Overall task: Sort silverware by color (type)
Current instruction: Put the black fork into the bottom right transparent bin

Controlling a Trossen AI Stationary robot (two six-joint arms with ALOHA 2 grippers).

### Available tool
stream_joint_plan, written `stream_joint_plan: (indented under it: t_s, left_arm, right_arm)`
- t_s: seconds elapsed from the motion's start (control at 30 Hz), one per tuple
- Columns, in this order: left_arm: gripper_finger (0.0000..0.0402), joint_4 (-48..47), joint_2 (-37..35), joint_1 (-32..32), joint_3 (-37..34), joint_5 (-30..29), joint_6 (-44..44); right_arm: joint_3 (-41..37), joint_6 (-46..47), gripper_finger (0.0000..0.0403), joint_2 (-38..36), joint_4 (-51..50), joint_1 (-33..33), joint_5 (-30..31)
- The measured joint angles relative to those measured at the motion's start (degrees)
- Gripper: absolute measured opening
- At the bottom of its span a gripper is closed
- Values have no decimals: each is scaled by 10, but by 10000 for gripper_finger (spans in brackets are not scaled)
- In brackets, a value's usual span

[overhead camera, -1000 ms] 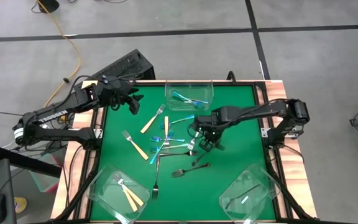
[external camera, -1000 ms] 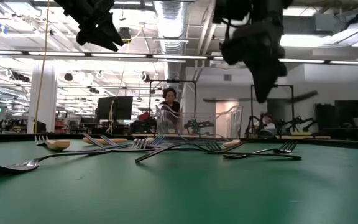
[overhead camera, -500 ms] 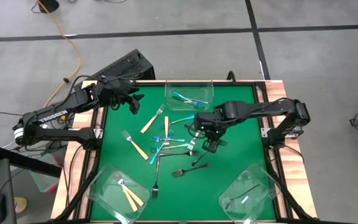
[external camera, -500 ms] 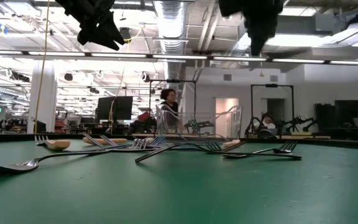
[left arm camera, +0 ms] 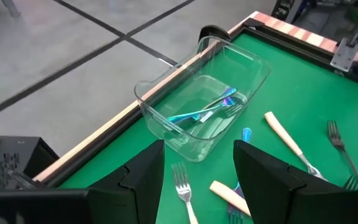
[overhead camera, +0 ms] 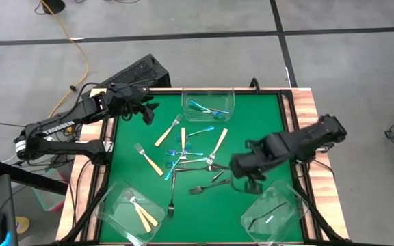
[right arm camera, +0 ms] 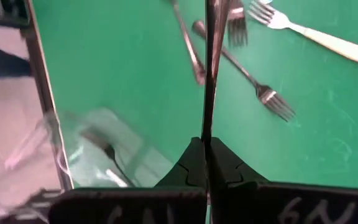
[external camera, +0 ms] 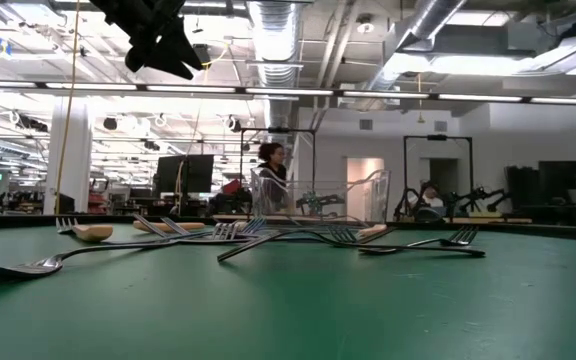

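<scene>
I had a dark metal fork (right arm camera: 209,74) pinned in the right gripper (right arm camera: 204,144), fingers closed flat on its handle. The fork's long axis ran straight out ahead of the fingertips, lying over the green mat (right arm camera: 123,74) in the right wrist view; I could not make out its tines against the loose forks below.

What mattered for the drop was the clear tub (overhead camera: 286,195) at the near right corner, which already had a dark fork (right arm camera: 107,152) in it. From above, the right gripper (overhead camera: 246,169) hung just beside that tub's inner edge, over the mat rather than over the tub. By my reading the fork wanted carrying a little further toward that corner before the fingers let go, and its length turned to lie along the tub, or one end might catch the rim.

The right arm was clearly the nearer one. The left gripper (overhead camera: 144,111) waited well apart, above the far left corner, fingers partly open and holding nothing. Its wrist camera looked between them at the far tub (left arm camera: 166,109) with the blue forks (left arm camera: 207,112) inside.

Between the arms a loose scatter of forks (overhead camera: 183,154) lay on the mat, unsorted, tan, blue and dark mixed. The tan pair (overhead camera: 139,213) sat in the near left tub (overhead camera: 111,198).
</scene>
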Motion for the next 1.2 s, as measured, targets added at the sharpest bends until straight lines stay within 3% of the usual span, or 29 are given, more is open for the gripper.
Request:
stream_joint_plan:
  t_s: [0.27,0.67,0.93,1.2]
  left_arm:
    - [176,0,0,0,0,-1,-71]
    - [176,0,0,0,0,-2,-102]
    - [176,0,0,0,0,-2,-110]
    - [176,0,0,0,0,-36,-129]
  right_arm:
    - [-23,87,7,-53,-23,125,56]
    - [-67,184,7,-80,-22,304,68]
    - [-144,254,7,-79,14,380,67]
    - [-234,251,8,-79,121,411,63]
